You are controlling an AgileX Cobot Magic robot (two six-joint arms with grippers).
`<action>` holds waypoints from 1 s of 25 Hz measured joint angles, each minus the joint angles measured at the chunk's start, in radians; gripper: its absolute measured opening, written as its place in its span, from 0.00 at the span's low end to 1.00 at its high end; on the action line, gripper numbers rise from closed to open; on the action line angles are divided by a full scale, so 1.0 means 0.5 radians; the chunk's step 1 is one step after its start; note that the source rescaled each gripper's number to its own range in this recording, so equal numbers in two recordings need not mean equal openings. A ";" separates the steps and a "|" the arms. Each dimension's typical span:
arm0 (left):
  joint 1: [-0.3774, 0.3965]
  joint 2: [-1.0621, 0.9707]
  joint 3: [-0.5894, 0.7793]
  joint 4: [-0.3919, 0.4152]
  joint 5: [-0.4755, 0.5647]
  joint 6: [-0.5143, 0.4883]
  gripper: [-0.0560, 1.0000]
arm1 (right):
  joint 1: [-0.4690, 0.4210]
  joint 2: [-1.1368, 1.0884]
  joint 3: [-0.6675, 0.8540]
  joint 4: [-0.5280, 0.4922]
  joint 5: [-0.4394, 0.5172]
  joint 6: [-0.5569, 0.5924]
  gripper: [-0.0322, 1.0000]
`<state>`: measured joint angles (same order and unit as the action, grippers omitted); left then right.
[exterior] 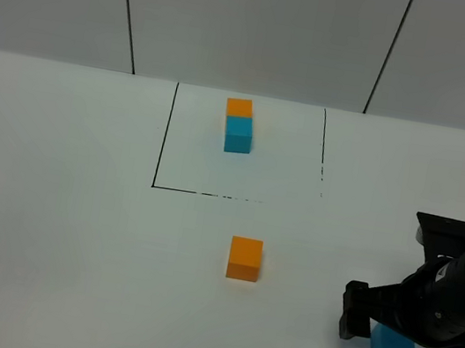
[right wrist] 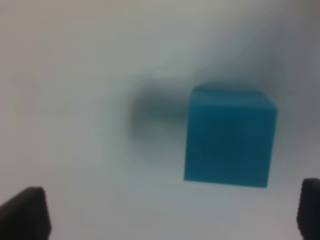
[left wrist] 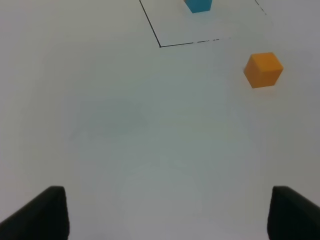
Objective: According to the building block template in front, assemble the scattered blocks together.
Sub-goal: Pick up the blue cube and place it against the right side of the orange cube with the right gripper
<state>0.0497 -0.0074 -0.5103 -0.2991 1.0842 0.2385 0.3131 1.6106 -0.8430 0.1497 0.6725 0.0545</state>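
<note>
Here, matte cyan cube below open right jaws; orange cube apart.

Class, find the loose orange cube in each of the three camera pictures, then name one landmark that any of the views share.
Exterior high: loose orange cube sits low centre, just below the black outline.
Left wrist: upper right, beside the outline's corner.
Right wrist: not in view; only the loose cyan cube shows.
Shared landmark: the black outline, in the exterior and left wrist views.
</note>
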 joint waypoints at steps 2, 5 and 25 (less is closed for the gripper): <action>0.000 0.000 0.000 0.000 0.000 0.000 0.71 | 0.000 0.064 0.000 -0.064 -0.021 0.000 1.00; 0.000 0.000 0.000 0.000 0.000 0.000 0.71 | 0.000 0.129 0.000 -0.158 -0.034 -0.002 1.00; 0.000 0.000 0.000 0.000 0.000 0.000 0.71 | -0.078 0.443 0.002 -0.233 -0.260 0.002 0.99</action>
<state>0.0497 -0.0074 -0.5103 -0.2991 1.0842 0.2385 0.2739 1.8320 -0.8419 0.0333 0.5428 0.0555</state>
